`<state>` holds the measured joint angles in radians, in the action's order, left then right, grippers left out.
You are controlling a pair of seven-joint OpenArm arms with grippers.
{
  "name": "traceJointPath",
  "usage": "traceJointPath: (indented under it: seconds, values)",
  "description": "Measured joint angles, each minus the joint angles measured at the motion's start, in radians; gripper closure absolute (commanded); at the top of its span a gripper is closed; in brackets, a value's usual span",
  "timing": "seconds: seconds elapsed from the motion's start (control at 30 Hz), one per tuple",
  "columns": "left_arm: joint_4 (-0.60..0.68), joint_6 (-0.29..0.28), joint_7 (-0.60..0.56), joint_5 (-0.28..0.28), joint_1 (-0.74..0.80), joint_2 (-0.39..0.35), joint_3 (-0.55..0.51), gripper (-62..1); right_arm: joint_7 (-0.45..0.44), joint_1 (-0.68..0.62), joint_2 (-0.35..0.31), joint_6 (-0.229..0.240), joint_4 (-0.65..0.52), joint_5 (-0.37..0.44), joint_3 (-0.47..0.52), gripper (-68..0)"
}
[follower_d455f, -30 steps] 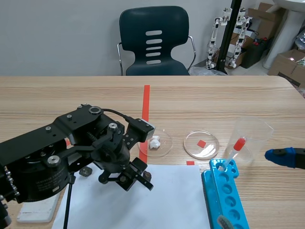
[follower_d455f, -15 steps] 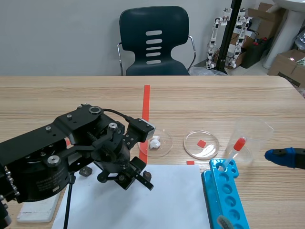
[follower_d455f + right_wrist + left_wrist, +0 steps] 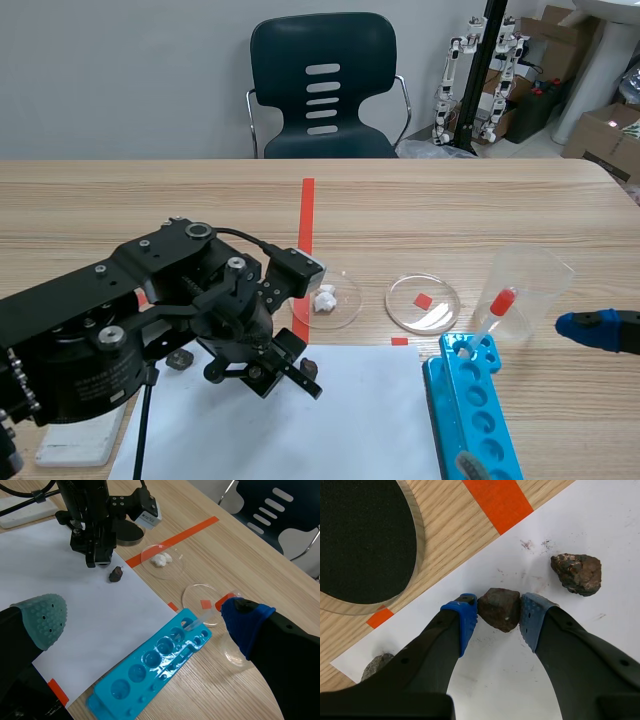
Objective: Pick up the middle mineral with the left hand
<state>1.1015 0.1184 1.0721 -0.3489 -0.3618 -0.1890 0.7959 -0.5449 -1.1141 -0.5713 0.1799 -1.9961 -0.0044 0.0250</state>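
In the left wrist view the middle mineral (image 3: 500, 609), a dark brown lump, lies on the white paper (image 3: 600, 520) with my left gripper (image 3: 500, 616) shut on it, a blue pad pressed to each side. A reddish-brown mineral (image 3: 576, 573) lies ahead of the gripper and a grey one (image 3: 377, 665) sits on the paper near its edge. In the scene view the left gripper (image 3: 285, 372) hides the middle mineral; the reddish mineral (image 3: 311, 368) and the grey mineral (image 3: 180, 359) show beside it. My right gripper (image 3: 145, 625) hangs open and holds nothing, off at the table's right (image 3: 598, 329).
A petri dish with white lumps (image 3: 330, 298) and an empty one (image 3: 423, 304) sit behind the paper (image 3: 330, 430). A blue tube rack (image 3: 475, 415), a clear beaker (image 3: 528, 288) and a red-capped dropper (image 3: 493, 310) stand right. A black disc (image 3: 365, 535) lies ahead of the left gripper.
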Motion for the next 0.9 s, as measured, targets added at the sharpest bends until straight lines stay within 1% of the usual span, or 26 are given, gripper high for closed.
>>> traceJointPath:
  seconds: [0.27, 0.33, 0.47, 0.6, 0.67, 0.8, 0.9]
  values:
    - [0.122, 0.0, -0.001, 0.007, 0.063, -0.039, -0.065, -11.0, 0.0, 0.0, 0.0, 0.0, 0.0, 0.0, 0.0, -65.5]
    - [0.162, 0.0, -0.012, 0.007, 0.085, -0.05, -0.085, -11.0, 0.0, 0.0, 0.0, 0.0, 0.0, 0.0, 0.0, -65.5]
    - [0.244, 0.0, -0.073, 0.008, 0.155, -0.072, -0.156, -11.1, 0.0, 0.0, 0.0, 0.0, 0.0, 0.0, 0.0, -65.5]
    - [0.343, 0.0, -0.168, 0.007, 0.251, -0.101, -0.267, -11.1, 0.0, 0.0, 0.0, 0.0, 0.0, 0.0, 0.0, -65.5]
    - [0.391, 0.0, -0.233, 0.008, 0.304, -0.117, -0.325, -11.1, 0.0, 0.0, 0.0, 0.0, 0.0, 0.0, 0.0, -65.5]
    - [0.484, 0.0, -0.394, 0.008, 0.428, -0.141, -0.429, -11.1, 0.0, 0.0, 0.0, 0.0, 0.0, 0.0, 0.0, -65.5]
    - [0.557, -0.003, -0.52, 0.008, 0.542, -0.146, -0.504, -11.1, 0.0, 0.0, 0.0, 0.0, 0.0, 0.0, 0.0, -65.5]
